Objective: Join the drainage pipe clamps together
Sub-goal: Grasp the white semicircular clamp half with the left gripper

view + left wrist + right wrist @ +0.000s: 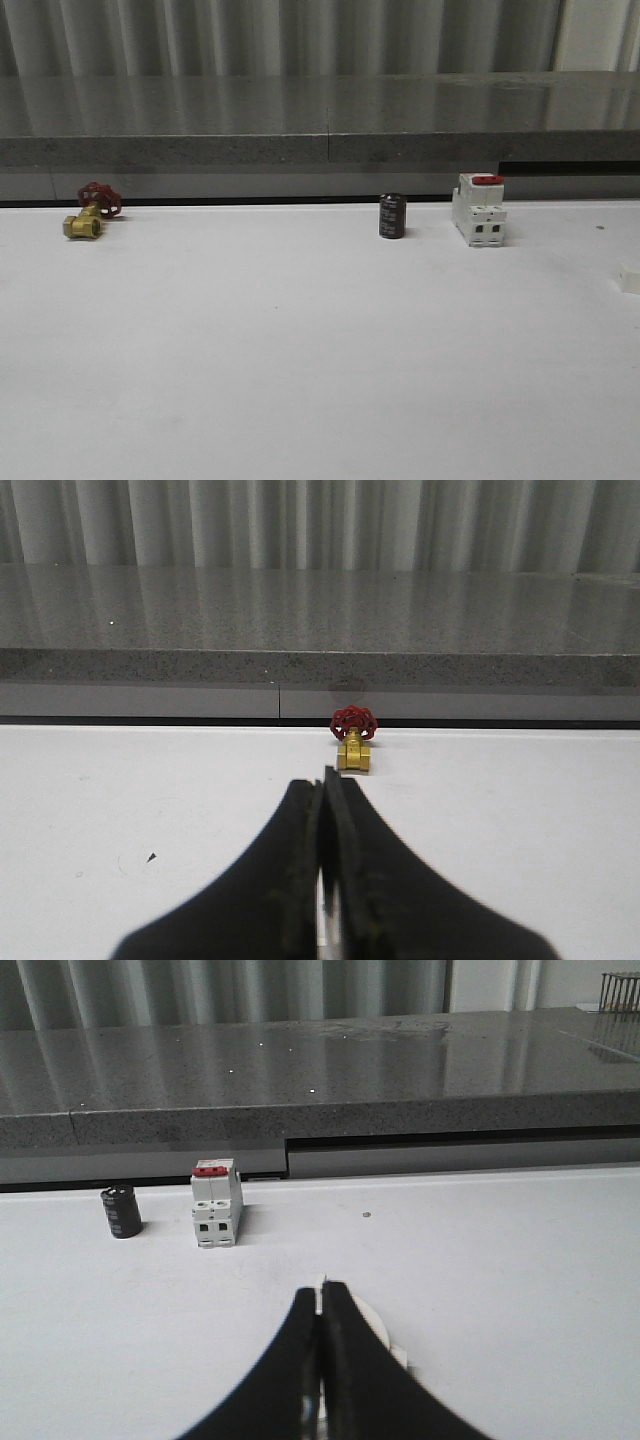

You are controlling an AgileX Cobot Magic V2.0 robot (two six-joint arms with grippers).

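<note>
In the right wrist view my right gripper [322, 1288] is shut and empty in front of a white drainage pipe clamp [376, 1326]. A sliver of its edge shows behind the black fingertips. Its curved body and a small flange tab stick out past one finger, lying on the white table. At the right edge of the front view there is a small white piece [629, 278], probably part of that clamp. My left gripper [323, 780] is shut, with its black fingers pressed together above the table. It points toward the brass valve, and I see nothing held in it.
A brass valve with a red handwheel [88, 212] stands at the back left of the table [300, 350]. A black cylinder [392, 216] and a white breaker with a red top [479, 209] stand at the back right. Behind the table runs a grey stone ledge [320, 120].
</note>
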